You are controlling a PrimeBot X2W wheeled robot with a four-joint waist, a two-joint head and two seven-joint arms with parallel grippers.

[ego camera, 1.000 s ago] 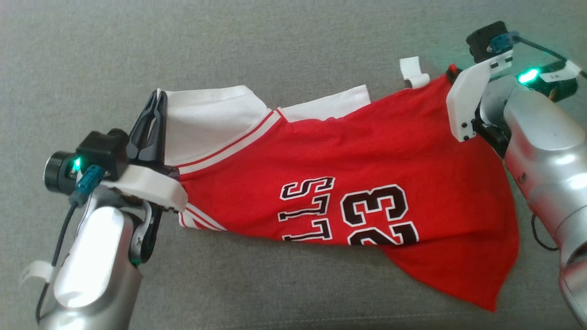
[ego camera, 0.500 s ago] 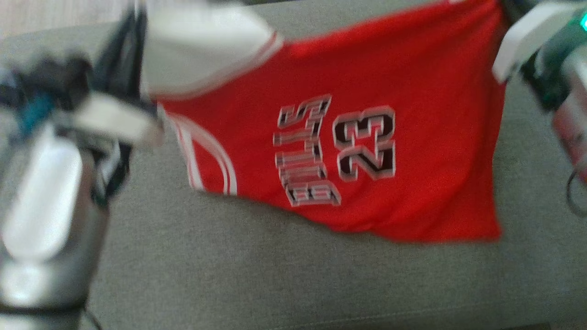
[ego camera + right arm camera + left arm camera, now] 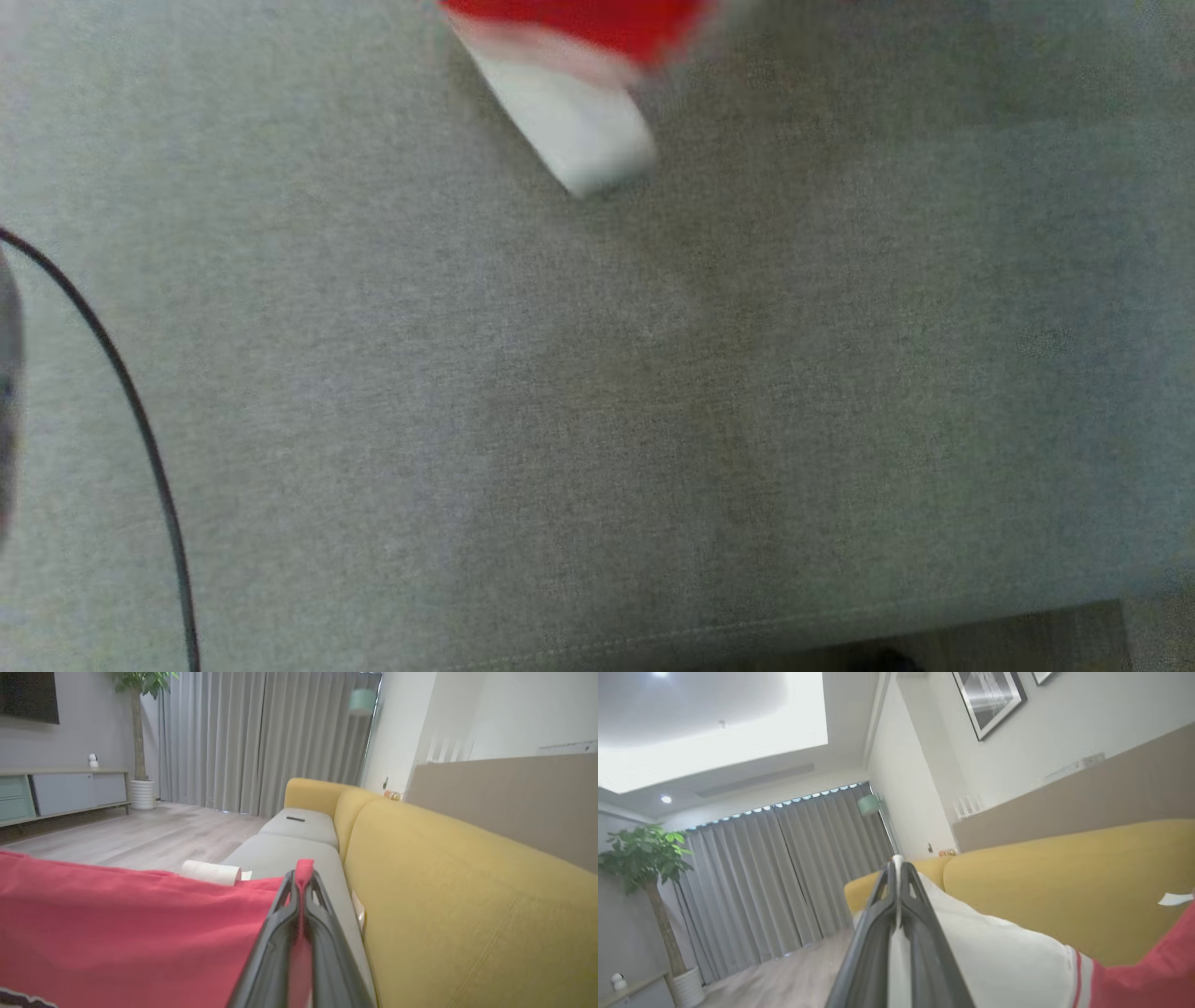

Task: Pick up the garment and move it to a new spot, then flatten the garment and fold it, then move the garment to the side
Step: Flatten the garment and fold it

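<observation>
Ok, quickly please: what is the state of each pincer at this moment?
Left pincer: closed, holding the white sleeve of the jersey.
Right pincer: closed, holding the red cloth of the jersey.

Grey seat cushion (image 3: 653,420) wide and flat underneath. Behind it, yellow backrest (image 3: 467,905), long and rounded. On the far cushion, a small dark flat object (image 3: 295,819); nearer, a pale curled part of the jersey. Beyond, wooden floor (image 3: 140,835), grey curtains (image 3: 261,737) drawn, mint lampshade (image 3: 362,701) beside them. Potted plant (image 3: 644,854) in the corner, low sideboard (image 3: 65,793) with a little white camera (image 3: 93,759) on top. Framed picture (image 3: 987,697) high on the wall.
</observation>
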